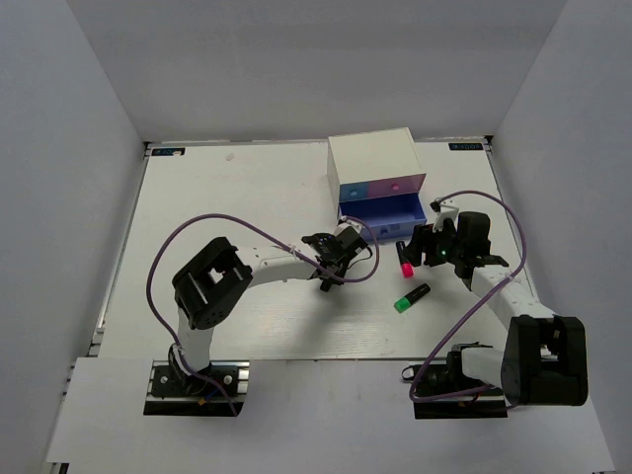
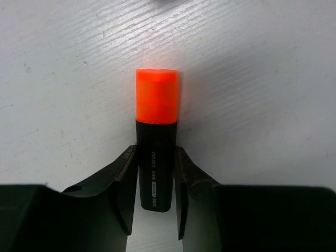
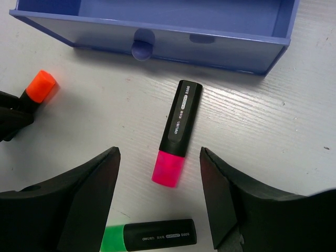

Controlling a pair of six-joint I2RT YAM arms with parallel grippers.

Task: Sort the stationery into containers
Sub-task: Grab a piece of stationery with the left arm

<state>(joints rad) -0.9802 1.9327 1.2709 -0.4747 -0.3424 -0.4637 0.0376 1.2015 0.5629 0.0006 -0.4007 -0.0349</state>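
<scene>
Left claw point(image 2: 156, 153) pinches the orange highlighter point(image 2: 156, 105), barrel partly hidden; right claw point(image 3: 158, 153) spread over pink highlighter point(image 3: 179, 125).

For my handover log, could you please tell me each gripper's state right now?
Left gripper: closed on the orange highlighter.
Right gripper: open, holding nothing.

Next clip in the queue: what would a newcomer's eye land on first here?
The bright orange-capped black highlighter, gripped by its body in the left claw, fills the left wrist view. Next comes the open blue plastic drawer, pulled out of the white rectangular box in the upper middle of the top view. In front of it the right claw hangs open over a pink-capped black highlighter, with a green-capped one lying close by.
</scene>
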